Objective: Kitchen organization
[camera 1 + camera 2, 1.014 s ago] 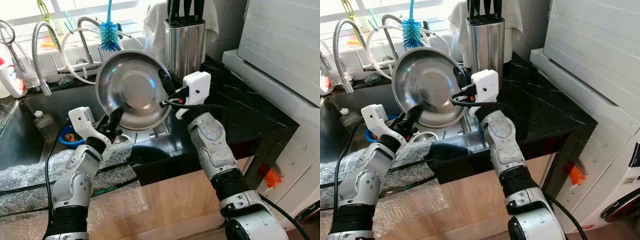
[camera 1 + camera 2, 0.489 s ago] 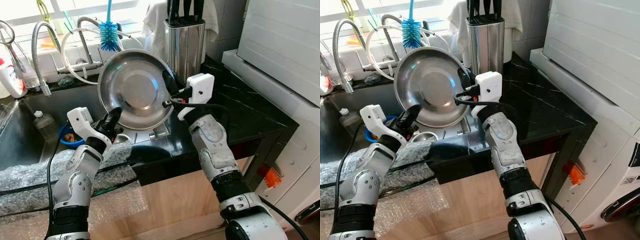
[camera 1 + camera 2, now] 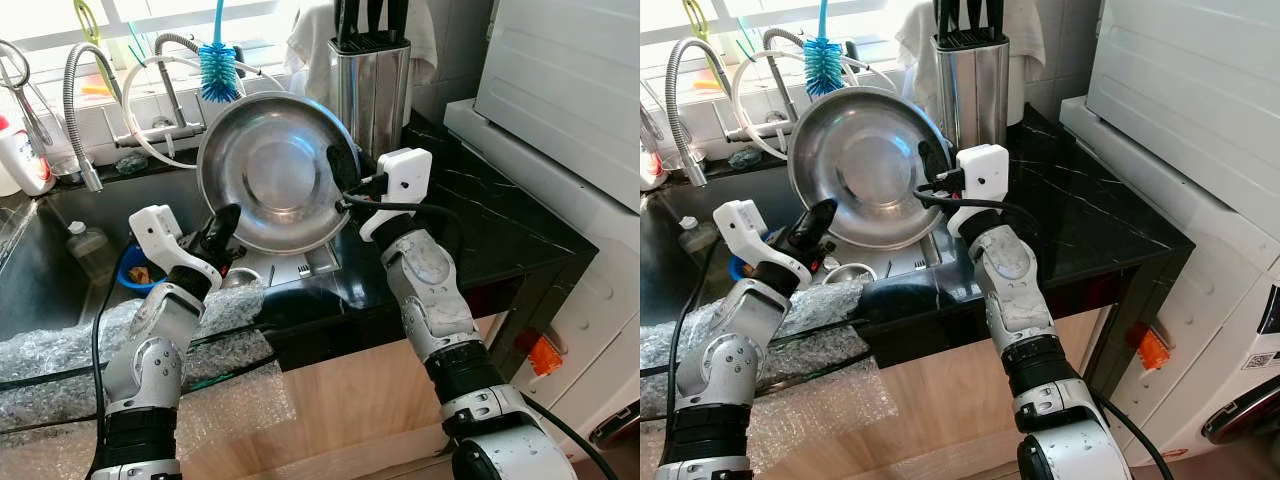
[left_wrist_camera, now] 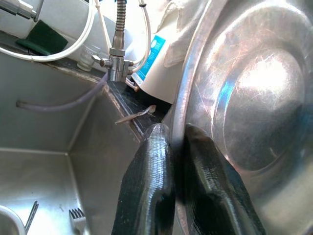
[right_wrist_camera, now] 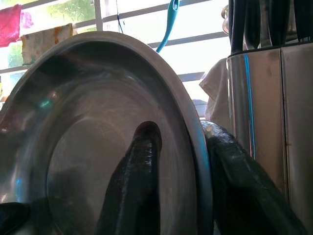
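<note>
Left eye view: you hold the bowl [image 3: 272, 172] tilted just left of the knife block [image 3: 372, 85], each gripper clamping its rim. Left wrist view: fingers [image 4: 151, 186] pinch thin, slick, rigid steel. Right wrist view: fingers [image 5: 134, 181] straddle the rim; grip rims firmly.

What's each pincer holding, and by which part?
Both hold the round stainless-steel bowl by its rim: left pincer on the lower-left edge, right pincer on the right edge.

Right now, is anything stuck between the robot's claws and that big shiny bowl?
No. The left gripper and the right gripper each pinch the rim of the steel bowl directly, one finger inside and one outside, with nothing between.
</note>
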Available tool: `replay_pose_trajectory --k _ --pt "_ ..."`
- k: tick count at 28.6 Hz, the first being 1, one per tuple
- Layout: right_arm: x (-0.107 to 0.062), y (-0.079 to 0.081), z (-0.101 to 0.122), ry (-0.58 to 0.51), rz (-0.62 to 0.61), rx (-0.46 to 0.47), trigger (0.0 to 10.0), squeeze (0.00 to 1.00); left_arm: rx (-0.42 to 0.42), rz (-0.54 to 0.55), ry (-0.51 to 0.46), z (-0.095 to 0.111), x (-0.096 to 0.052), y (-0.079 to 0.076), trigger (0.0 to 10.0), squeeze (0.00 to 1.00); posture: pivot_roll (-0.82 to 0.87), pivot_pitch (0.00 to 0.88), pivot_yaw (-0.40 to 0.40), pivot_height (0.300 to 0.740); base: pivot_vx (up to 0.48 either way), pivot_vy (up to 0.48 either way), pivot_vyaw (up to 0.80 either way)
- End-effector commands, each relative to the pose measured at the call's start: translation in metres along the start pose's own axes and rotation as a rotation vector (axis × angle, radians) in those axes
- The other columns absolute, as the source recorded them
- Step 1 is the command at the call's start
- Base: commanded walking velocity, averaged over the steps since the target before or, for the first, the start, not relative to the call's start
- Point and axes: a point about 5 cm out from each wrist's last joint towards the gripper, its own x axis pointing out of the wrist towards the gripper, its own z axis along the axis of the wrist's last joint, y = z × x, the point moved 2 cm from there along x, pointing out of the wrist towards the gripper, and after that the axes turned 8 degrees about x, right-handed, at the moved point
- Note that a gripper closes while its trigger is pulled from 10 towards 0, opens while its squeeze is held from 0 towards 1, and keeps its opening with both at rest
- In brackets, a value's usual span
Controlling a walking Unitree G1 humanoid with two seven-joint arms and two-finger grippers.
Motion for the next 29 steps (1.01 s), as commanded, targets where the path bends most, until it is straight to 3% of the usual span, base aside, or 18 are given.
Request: replay_pose_trajectory --k 1,5,6,13,15,20,22,23,24,25,26,27,29 --pt "0.010 0.011 0.016 -0.056 0.042 -0.012 10.0 1.00 0.015 0.040 0.029 -0.003 -0.001 0.005 0.0 0.00 -0.03 0.000 0.106 0.740 0.000 0.000 0.00" --pt "0.010 0.011 0.017 -0.059 0.035 -0.008 10.0 1.00 0.011 0.044 0.027 -0.003 -0.001 0.005 0.0 0.00 -0.03 0.000 0.106 0.740 0.000 0.000 0.00" --pt "0.010 0.010 0.018 -0.062 0.022 -0.010 10.0 0.00 0.005 0.050 0.023 -0.003 0.000 0.006 0.0 0.00 -0.04 0.000 0.111 0.740 0.000 0.000 0.00" --pt "0.007 -0.005 0.030 -0.105 -0.099 -0.014 10.0 0.00 -0.041 0.091 -0.002 0.000 0.002 0.011 0.0 0.00 -0.04 0.000 0.114 0.740 0.000 0.000 0.00" --pt "0.005 -0.015 0.035 -0.128 -0.189 -0.017 10.0 0.00 -0.088 0.135 -0.039 0.005 0.004 0.017 0.0 0.00 -0.05 0.000 0.114 0.740 0.000 0.000 0.00" --pt "-0.005 -0.032 0.049 -0.162 -0.376 -0.104 10.0 0.00 -0.060 0.306 -0.170 0.032 0.007 0.034 0.0 0.00 -0.05 0.000 0.112 0.740 0.000 0.000 0.00" --pt "-0.008 -0.034 0.050 -0.165 -0.398 -0.112 10.0 0.00 -0.022 0.330 -0.190 0.038 0.008 0.036 0.0 0.00 -0.05 0.000 0.112 0.740 0.000 0.000 0.00" --pt "-0.016 -0.037 0.048 -0.147 -0.467 -0.114 10.0 0.00 0.102 0.359 -0.201 0.045 0.008 0.038 2.8 0.00 -0.06 0.000 0.112 0.740 0.000 0.000 0.00" --pt "-0.016 -0.037 0.048 -0.147 -0.467 -0.114 10.0 0.00 0.102 0.359 -0.201 0.045 0.008 0.038 2.8 0.00 -0.06 0.000 0.112 0.740 0.000 0.000 0.00" --pt "-0.021 -0.040 0.044 -0.121 -0.518 -0.111 10.0 0.00 0.154 0.377 -0.203 0.047 0.009 0.040 3.6 0.00 -0.06 0.000 0.112 0.740 0.000 0.000 0.00" --pt "-0.030 -0.042 0.035 -0.071 -0.578 -0.071 10.0 0.00 0.203 0.380 -0.196 0.048 0.010 0.041 8.5 0.00 -0.07 0.000 0.110 0.740 0.000 0.000 0.00" --pt "-0.037 -0.040 0.030 -0.058 -0.590 -0.051 10.0 0.00 0.252 0.369 -0.185 0.046 0.010 0.041 10.0 0.00 -0.07 0.000 0.109 0.740 0.000 0.000 0.00" --pt "-0.044 -0.036 0.030 -0.070 -0.570 -0.076 10.0 0.00 0.283 0.360 -0.177 0.044 0.010 0.041 10.0 0.00 -0.08 0.000 0.108 0.740 0.000 0.000 0.00"
